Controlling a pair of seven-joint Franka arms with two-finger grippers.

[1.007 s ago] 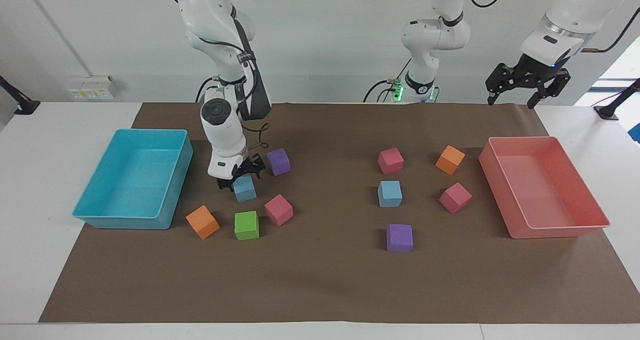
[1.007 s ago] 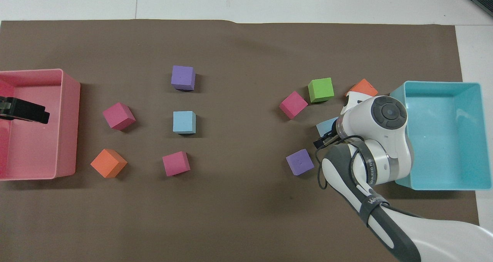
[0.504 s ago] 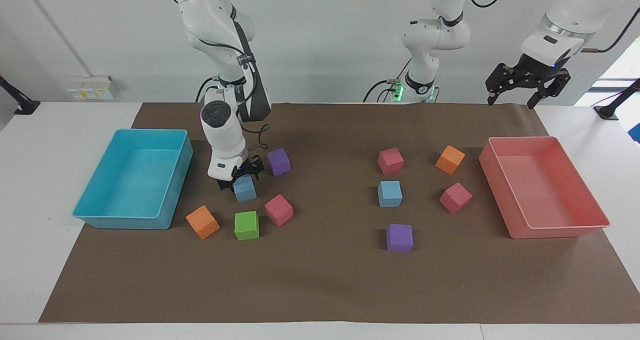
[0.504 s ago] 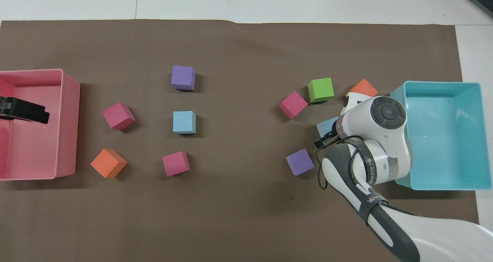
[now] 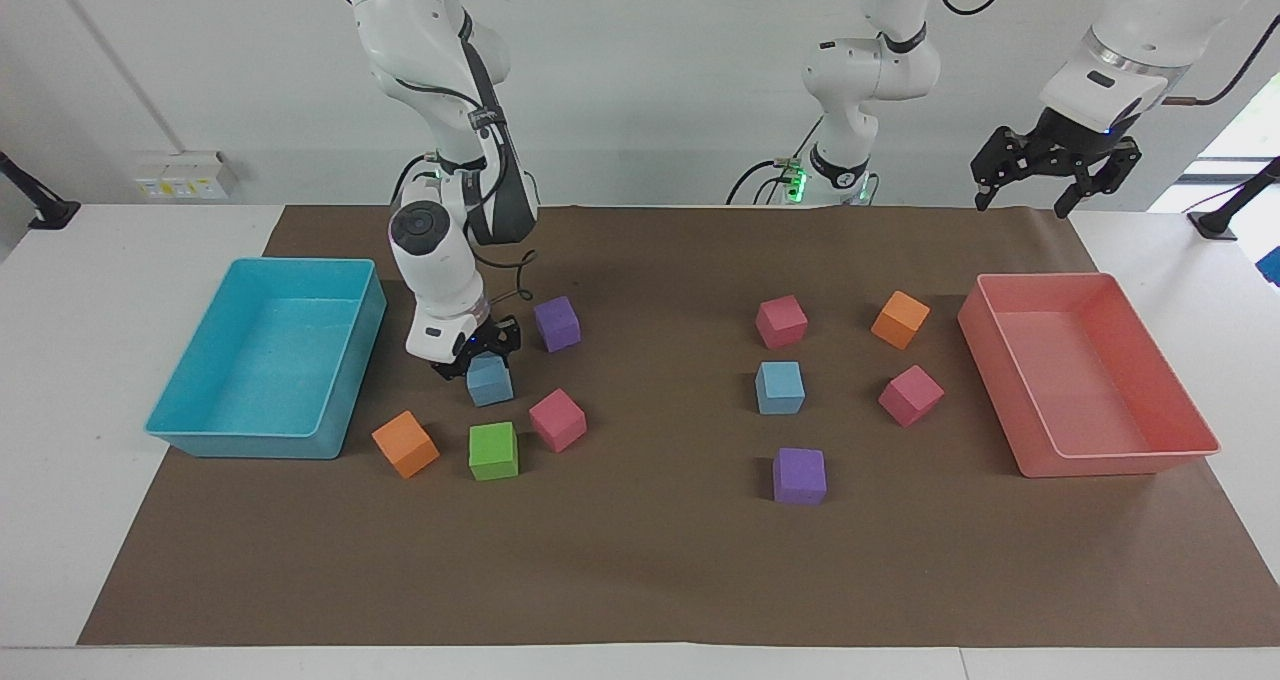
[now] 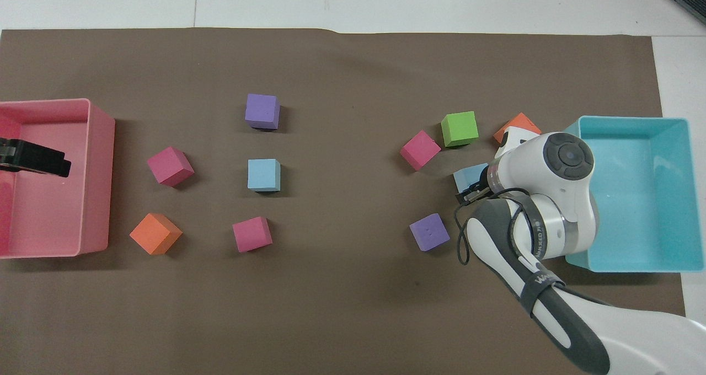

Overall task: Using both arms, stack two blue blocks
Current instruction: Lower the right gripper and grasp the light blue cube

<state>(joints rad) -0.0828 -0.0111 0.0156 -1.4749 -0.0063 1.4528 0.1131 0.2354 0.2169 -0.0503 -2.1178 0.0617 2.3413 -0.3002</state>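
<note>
One blue block [image 5: 490, 382] sits on the brown mat between the purple cube [image 5: 557, 323] and the green cube [image 5: 494, 451], near the turquoise bin; the overhead view shows part of it [image 6: 469, 176] beside the arm. My right gripper [image 5: 478, 350] is down at this block's top. The other blue block [image 5: 780, 387] [image 6: 264, 175] stands alone mid-table toward the left arm's end. My left gripper [image 5: 1025, 200] [image 6: 36, 162] waits open and empty, raised over the pink bin.
A turquoise bin [image 5: 200, 430] is at the right arm's end and a pink bin [image 5: 1120, 455] at the left arm's end. Orange [image 5: 405, 444], pink [image 5: 557, 420], pink [image 5: 781, 321], orange [image 5: 900, 319], pink [image 5: 911, 395] and purple [image 5: 800, 476] cubes lie around the blue blocks.
The right arm's wrist has shifted slightly toward the turquoise bin. The blue block under it has barely moved. The left arm has not moved.
</note>
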